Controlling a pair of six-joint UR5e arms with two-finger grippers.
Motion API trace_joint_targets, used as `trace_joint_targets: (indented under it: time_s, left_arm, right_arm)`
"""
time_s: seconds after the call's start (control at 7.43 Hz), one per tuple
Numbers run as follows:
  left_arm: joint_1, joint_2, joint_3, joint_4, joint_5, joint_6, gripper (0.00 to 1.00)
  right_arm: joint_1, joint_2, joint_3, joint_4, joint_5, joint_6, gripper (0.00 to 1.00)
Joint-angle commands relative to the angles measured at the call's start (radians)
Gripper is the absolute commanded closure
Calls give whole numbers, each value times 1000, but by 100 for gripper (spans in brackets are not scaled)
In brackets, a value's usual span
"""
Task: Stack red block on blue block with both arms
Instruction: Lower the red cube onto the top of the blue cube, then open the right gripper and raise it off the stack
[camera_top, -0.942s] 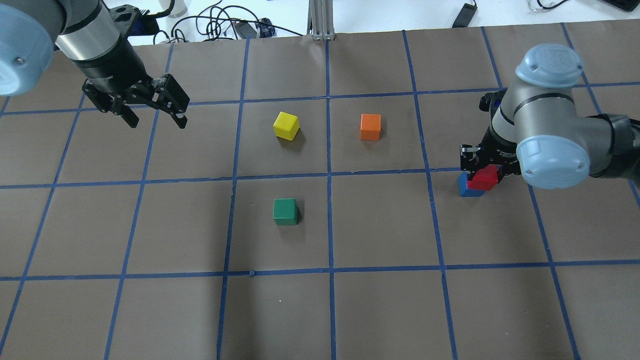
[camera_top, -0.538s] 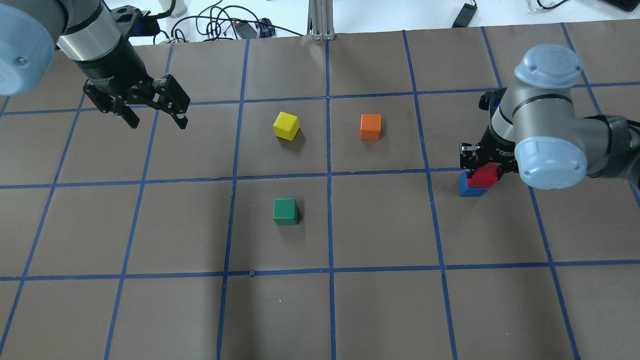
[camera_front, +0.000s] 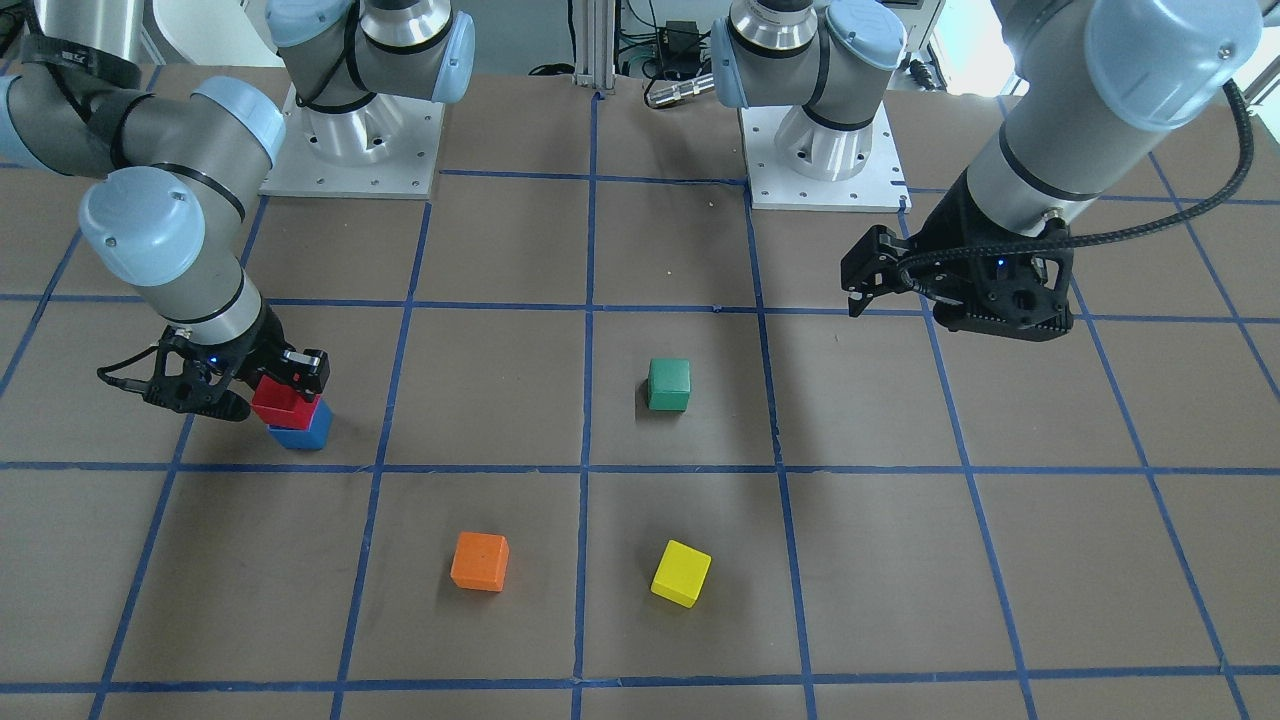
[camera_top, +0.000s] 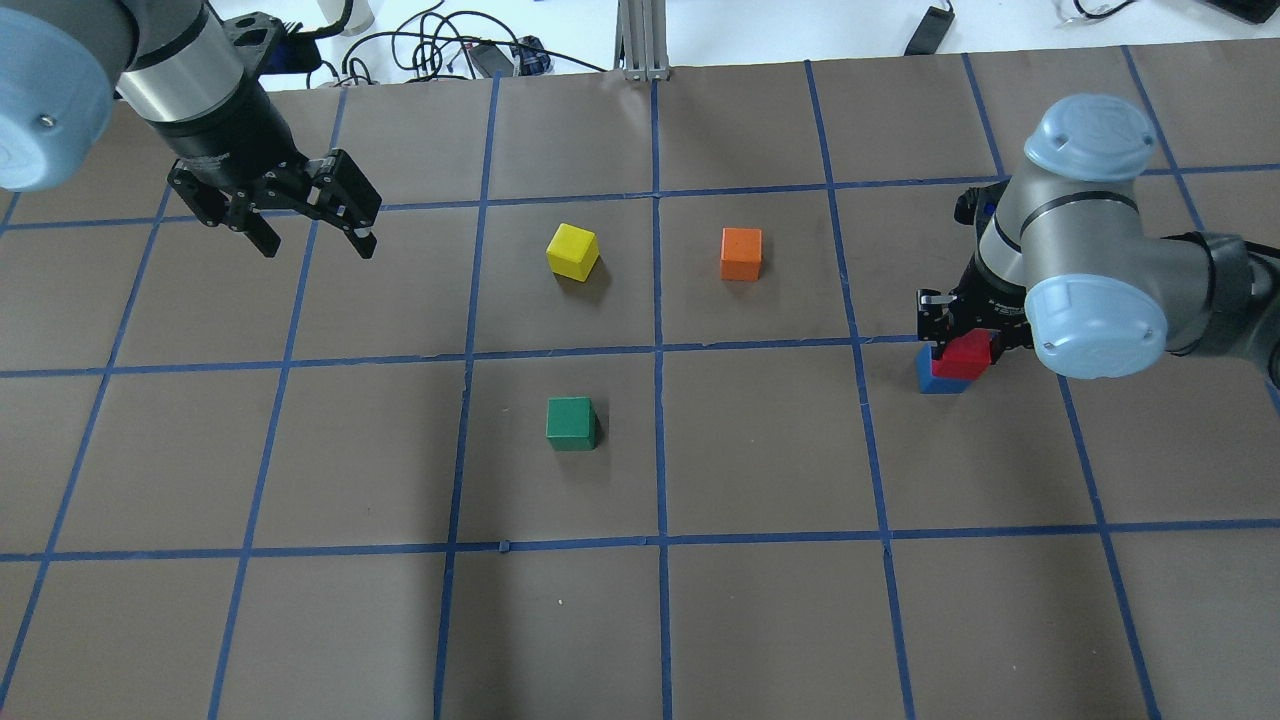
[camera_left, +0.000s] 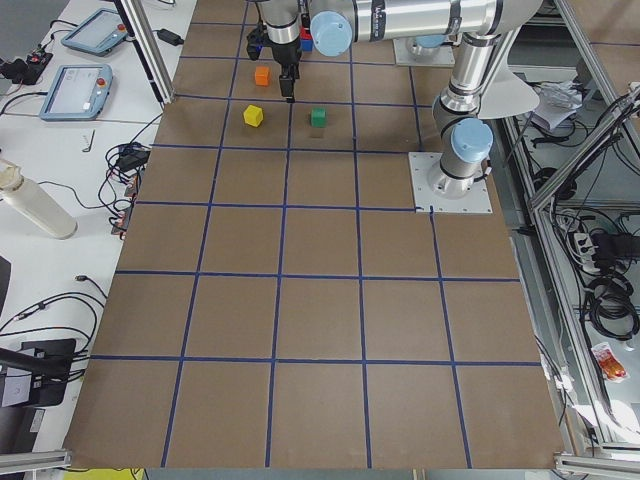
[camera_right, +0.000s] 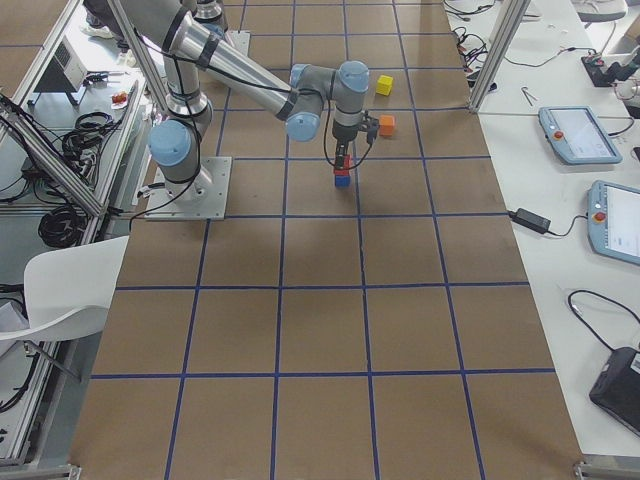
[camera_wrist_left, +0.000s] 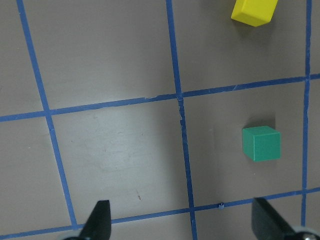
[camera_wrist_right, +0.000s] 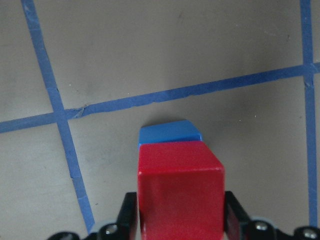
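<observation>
The right gripper (camera_top: 962, 340), its jaws clamped on the red block (camera_top: 960, 356), has held the cube nearly still in the overhead view since a second ago. It now covers most of the blue block (camera_top: 928, 381) beneath. The left gripper (camera_top: 315, 240) hangs spread wide and empty, barely moved.

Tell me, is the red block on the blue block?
Seemingly on: the red block sits atop the blue block, right gripper shut around it.
</observation>
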Motion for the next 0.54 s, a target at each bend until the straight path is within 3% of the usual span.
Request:
trace_joint_targets:
  time_s: [0.0, 0.27, 0.4]
  left_arm:
    - [-1, -3, 0, 0, 0, -1, 0]
    - [-1, -3, 0, 0, 0, 0, 0]
    - [-1, -3, 0, 0, 0, -1, 0]
  right_arm:
    - [0, 4, -3, 2, 1, -3, 0]
    - [3, -10, -68, 21, 2, -4, 0]
    - [11, -11, -169, 132, 4, -2, 0]
